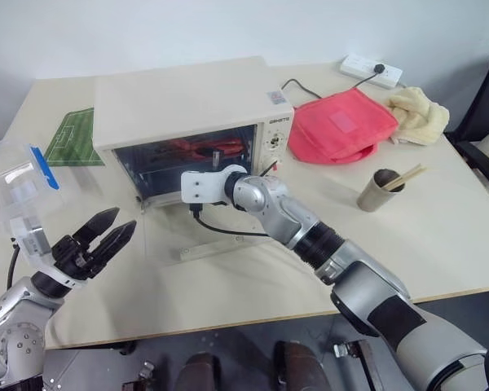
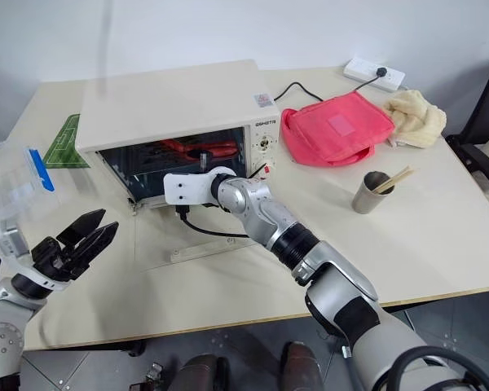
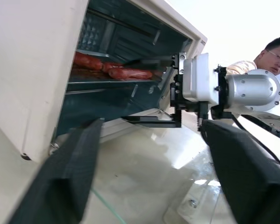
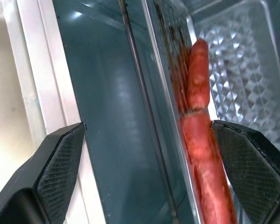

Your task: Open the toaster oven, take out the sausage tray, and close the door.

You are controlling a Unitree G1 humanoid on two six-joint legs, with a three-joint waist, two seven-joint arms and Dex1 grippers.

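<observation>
The cream-white toaster oven (image 1: 187, 98) stands at the back left of the table. Its glass door (image 1: 179, 236) lies folded down flat on the tabletop. Inside, the sausage tray (image 3: 112, 79) rests on a rack with red sausages (image 4: 198, 93) on it. My right gripper (image 4: 149, 127) reaches into the oven mouth, open, one finger on each side of the tray's near edge, holding nothing. My left gripper (image 1: 122, 221) hovers open and empty over the table's front left, pointing towards the oven, well short of the door.
A clear plastic box with a blue clip (image 1: 16, 191) sits at the left edge beside my left arm. A green pitch mat (image 1: 73, 137), red bag (image 1: 342, 126), yellow towel (image 1: 420, 114), power strip (image 1: 371, 71) and cup with chopsticks (image 1: 383, 189) share the table. A person (image 3: 275, 51) is beyond.
</observation>
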